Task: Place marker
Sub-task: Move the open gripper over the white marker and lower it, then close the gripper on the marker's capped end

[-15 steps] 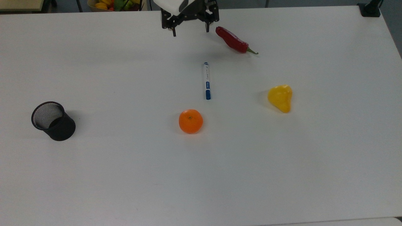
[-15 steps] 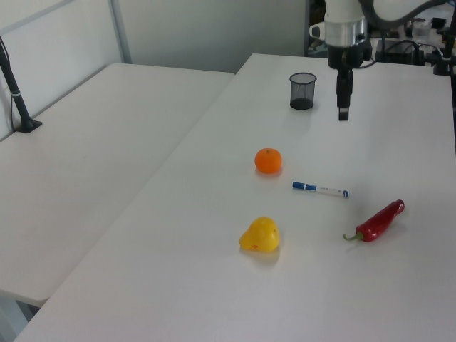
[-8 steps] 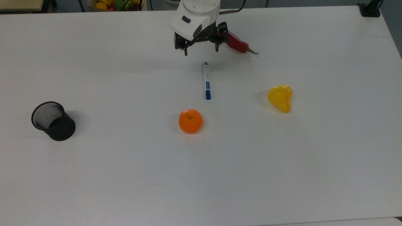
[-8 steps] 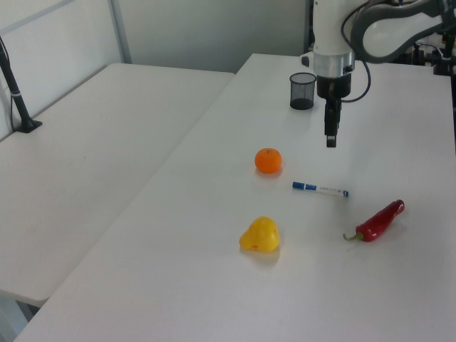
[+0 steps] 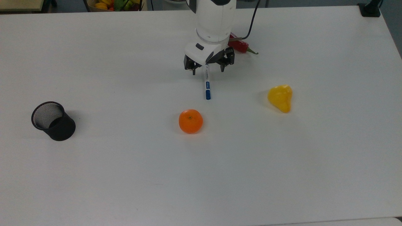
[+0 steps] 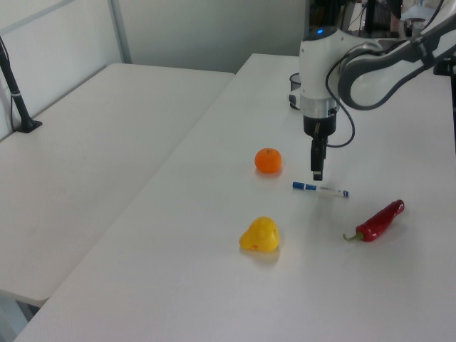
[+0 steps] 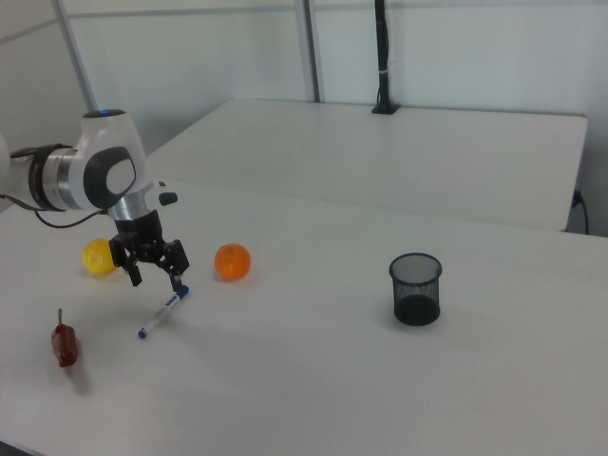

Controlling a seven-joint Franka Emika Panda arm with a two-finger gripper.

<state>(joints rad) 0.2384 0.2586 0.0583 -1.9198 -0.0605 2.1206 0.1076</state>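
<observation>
In the top view the marker [image 5: 207, 84] lies flat on the white bench [image 5: 125, 172] just beyond the orange [image 5: 190, 121], blue cap toward it. It looks light, stiff and smooth, likely to roll, so the white barrel's middle seems the best hold. Farther back the gripper [image 5: 209, 65] hovers over its far end, jaws wide open and empty.

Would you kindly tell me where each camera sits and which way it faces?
Top view: overhead, looking down on the table; arm enters from the far edge, gripper over the marker.
Left view: beside the table's end, pear nearest, cup farthest.
Right view: opposite end, cup nearest.
All share the orange.
</observation>
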